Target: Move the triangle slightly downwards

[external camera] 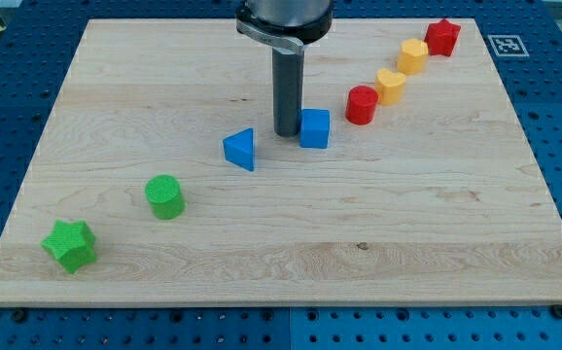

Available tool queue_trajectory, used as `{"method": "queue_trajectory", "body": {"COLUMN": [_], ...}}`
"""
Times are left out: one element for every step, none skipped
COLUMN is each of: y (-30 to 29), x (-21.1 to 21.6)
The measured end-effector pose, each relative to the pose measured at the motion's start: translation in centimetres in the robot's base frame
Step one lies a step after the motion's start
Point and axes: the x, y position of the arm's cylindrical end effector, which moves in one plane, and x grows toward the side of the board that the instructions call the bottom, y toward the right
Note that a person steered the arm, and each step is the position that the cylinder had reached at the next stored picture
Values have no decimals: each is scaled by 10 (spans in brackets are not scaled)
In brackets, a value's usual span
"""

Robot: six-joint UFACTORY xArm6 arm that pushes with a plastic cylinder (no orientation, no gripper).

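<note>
- Sitting near the board's middle, slightly to the view's left: the blue triangle (pixel 240 150), a small wedge-shaped block, apart from every other block.
- My tip (pixel 287 132) rests on the wooden board (pixel 407 224) to the triangle's upper right, near it but not touching; it stands just beside the blue cube (pixel 314 128), at that cube's left face, contact too close to call.
- No claw on this rig, so nothing is spread, pressed or pinching; the rod can only push.
- Handling, as a judgement: the triangle looks like light, rigid plastic, likely to slide easily on smooth wood. No taking hold; push from its upper side. The sloped faces may make it twist off the rod, so a centred contact looks wise.
- The tip would need to go around to the triangle's top edge first.
- Other blocks: green cylinder (pixel 164 196) and green star (pixel 70 244) toward the lower left; red cylinder (pixel 362 104), two yellow blocks (pixel 391 86) (pixel 413 55) and a red star (pixel 443 37) running to the upper right.
- Writing: none readable. A black-and-white square marker (pixel 505 45) lies off the board's top-right corner.
</note>
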Motion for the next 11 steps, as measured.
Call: {"method": "queue_trajectory", "body": {"y": [3, 3, -13, -50, -69, -59, -53, -53, -53, -66, -91], "x": [0, 0, 0, 0, 0, 0, 9, 19, 19, 19, 16]}}
